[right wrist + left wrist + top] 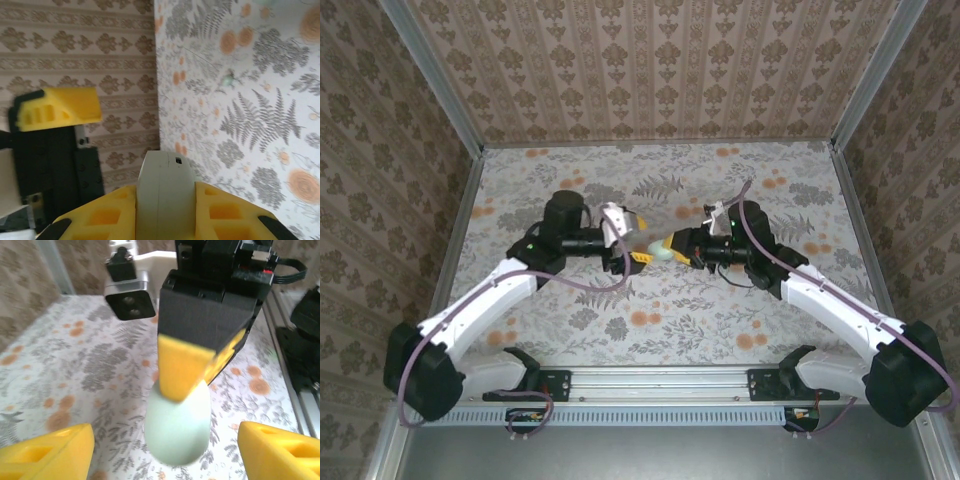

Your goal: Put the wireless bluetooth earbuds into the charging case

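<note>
The right gripper [165,216] is clamped on the pale mint-green, rounded plastic charging case [177,427], held aloft (lid apparently shut). The left gripper [638,240] gapes wide and empty around it, so inserting the earbuds seems wholly ahead.

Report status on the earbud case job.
Left gripper open, facing the case. Right gripper shut on case, above the table, lid looks closed. Small pale bit on table, maybe an earbud.
</note>
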Motion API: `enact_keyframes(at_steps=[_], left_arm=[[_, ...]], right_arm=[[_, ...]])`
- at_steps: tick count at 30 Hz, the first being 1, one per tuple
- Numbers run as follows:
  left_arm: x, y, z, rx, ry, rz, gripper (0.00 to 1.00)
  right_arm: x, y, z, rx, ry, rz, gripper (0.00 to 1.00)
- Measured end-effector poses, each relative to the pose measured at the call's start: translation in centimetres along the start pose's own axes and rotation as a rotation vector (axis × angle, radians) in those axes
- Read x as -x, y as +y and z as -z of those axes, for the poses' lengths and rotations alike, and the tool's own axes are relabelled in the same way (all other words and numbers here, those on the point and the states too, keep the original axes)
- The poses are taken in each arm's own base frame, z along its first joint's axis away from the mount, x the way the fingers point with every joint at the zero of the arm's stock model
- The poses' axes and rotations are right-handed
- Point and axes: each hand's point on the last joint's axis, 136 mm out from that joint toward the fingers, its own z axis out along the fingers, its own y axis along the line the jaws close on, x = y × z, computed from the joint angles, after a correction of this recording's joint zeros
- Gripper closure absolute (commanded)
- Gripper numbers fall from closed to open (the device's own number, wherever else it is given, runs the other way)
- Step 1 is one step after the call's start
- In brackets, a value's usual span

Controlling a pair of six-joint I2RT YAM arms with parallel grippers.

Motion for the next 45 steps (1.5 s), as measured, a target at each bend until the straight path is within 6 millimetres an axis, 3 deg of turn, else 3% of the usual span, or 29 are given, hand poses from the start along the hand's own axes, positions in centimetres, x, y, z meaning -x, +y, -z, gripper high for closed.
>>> enact_keyframes(at_steps=[6, 10, 18, 24, 29, 31, 36, 45], left_arm=[[1.3, 0.5, 2.0, 0.041, -0.133, 0.071, 0.21], [2.1, 0.6, 2.0, 0.028, -0.197, 0.123, 0.22], [4.9, 1.3, 2.0, -0.003, -0.324, 0.157, 0.33], [5.3, 1.2, 1.9, -0.032, -0.345, 0.176, 0.42], [5.6, 1.0, 2.0, -0.047, -0.355, 0.175, 0.57], [5.7, 1.0, 2.1, -0.05, -0.358, 0.175, 0.58], [5.9, 1.0, 2.3, -0.048, -0.367, 0.171, 0.5], [6.6, 1.1, 3.0, -0.057, -0.397, 0.17, 0.55]], right_arm=[[1.3, 5.6, 0.3, 0.141, 0.002, 0.02, 0.83], [1.4, 7.5, 0.2, 0.203, 0.016, 0.012, 0.83], [0.7, 9.3, 0.0, 0.27, 0.049, -0.013, 0.83], [0.7, 10.2, 0.0, 0.308, 0.053, -0.027, 0.83], [0.8, 10.7, 0.1, 0.329, 0.052, -0.04, 0.83], [0.8, 10.9, 0.2, 0.335, 0.052, -0.044, 0.83], [0.8, 11.0, 0.1, 0.342, 0.055, -0.047, 0.83], [0.8, 11.1, 0.2, 0.345, 0.058, -0.06, 0.83]])
